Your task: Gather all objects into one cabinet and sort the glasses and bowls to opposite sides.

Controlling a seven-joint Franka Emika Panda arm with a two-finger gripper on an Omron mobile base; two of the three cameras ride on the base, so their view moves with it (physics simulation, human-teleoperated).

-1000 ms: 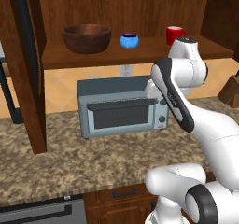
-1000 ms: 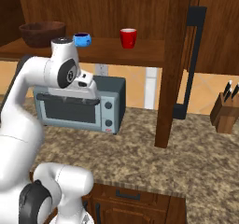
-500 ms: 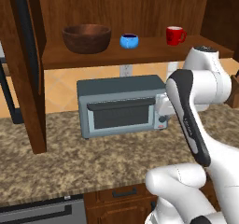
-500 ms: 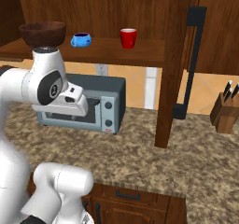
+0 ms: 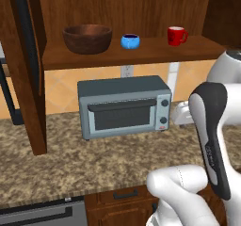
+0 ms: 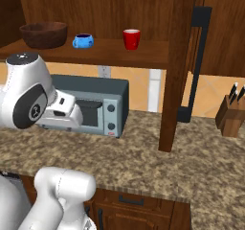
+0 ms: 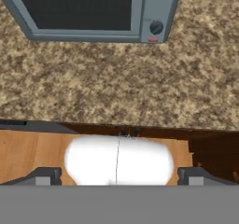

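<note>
Three task items are sitting on the cabinet shelf [image 5: 136,52]: wooden bowl [image 5: 87,37] at 9 o'clock, blue mug [image 5: 130,41] beside it, red mug [image 5: 176,36] at 3 o'clock, kept apart for sorting. End effector [image 7: 119,177] is hanging spread and empty over the counter [image 7: 116,87].

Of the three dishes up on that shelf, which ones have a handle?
The red mug, alone at the right end of the shelf, and the small blue mug; the big wooden bowl is plain and rounded.

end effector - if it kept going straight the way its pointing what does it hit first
Probably the speckled granite countertop, in front of the toaster oven. The open end effector holds nothing and aims downward; nothing else shows in its line, though depth is uncertain.
</note>
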